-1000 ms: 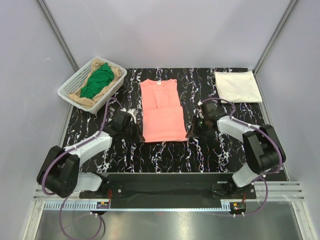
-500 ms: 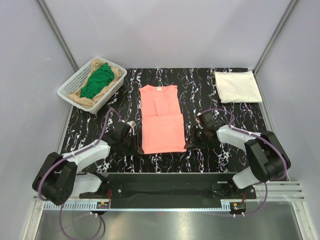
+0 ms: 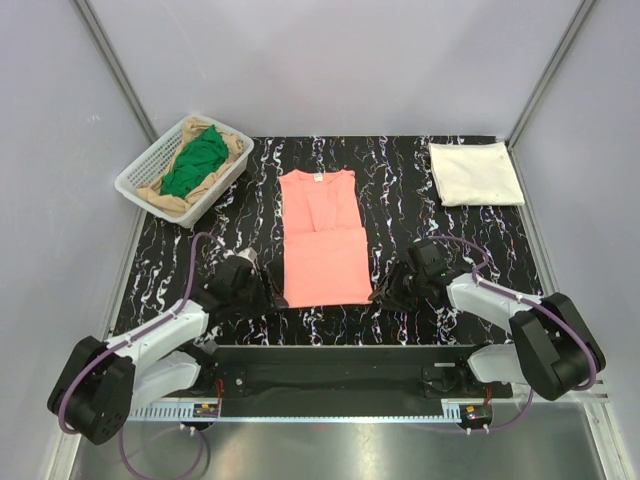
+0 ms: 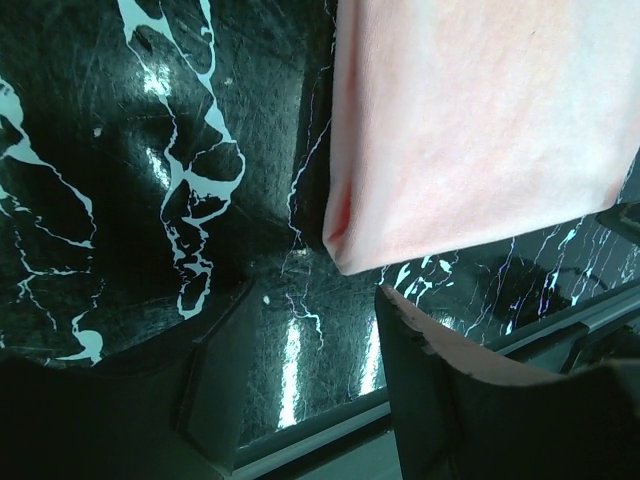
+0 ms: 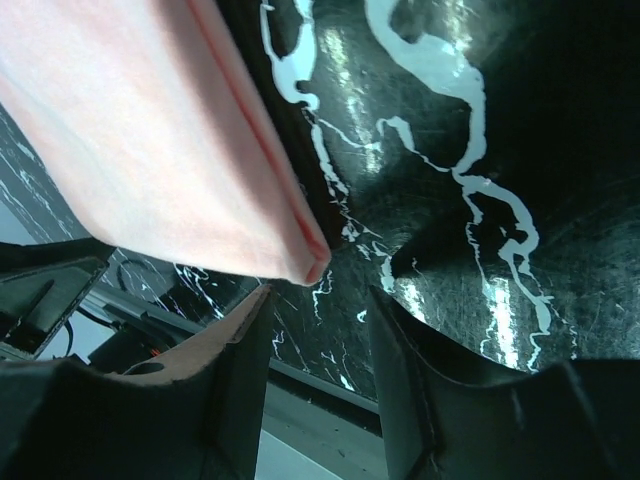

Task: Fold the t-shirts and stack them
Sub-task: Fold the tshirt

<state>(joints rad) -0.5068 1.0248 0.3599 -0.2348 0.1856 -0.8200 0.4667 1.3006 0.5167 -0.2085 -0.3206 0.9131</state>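
A salmon-pink t-shirt [image 3: 322, 238] lies flat mid-table, its lower half doubled over, collar toward the back. My left gripper [image 3: 268, 293] sits just off its near left corner, open and empty. In the left wrist view that corner [image 4: 345, 235] lies free ahead of the left gripper [image 4: 315, 375]. My right gripper [image 3: 386, 292] is open beside the near right corner. The right wrist view shows this corner [image 5: 305, 262] lying loose in front of the right gripper [image 5: 320, 375]. A cream-white t-shirt [image 3: 475, 172] rests folded at the back right. Green [image 3: 195, 160] and tan [image 3: 165, 195] t-shirts fill the basket.
A white mesh basket [image 3: 140, 170] stands at the back left corner. The black marbled table [image 3: 200, 250] is walled by grey panels. The arms' black base rail [image 3: 330, 365] runs along the near edge.
Both grippers went from shut to open and let go of the pink shirt's near corners. Both arms drew back toward the near edge; the shirt's near edge now lies closer.
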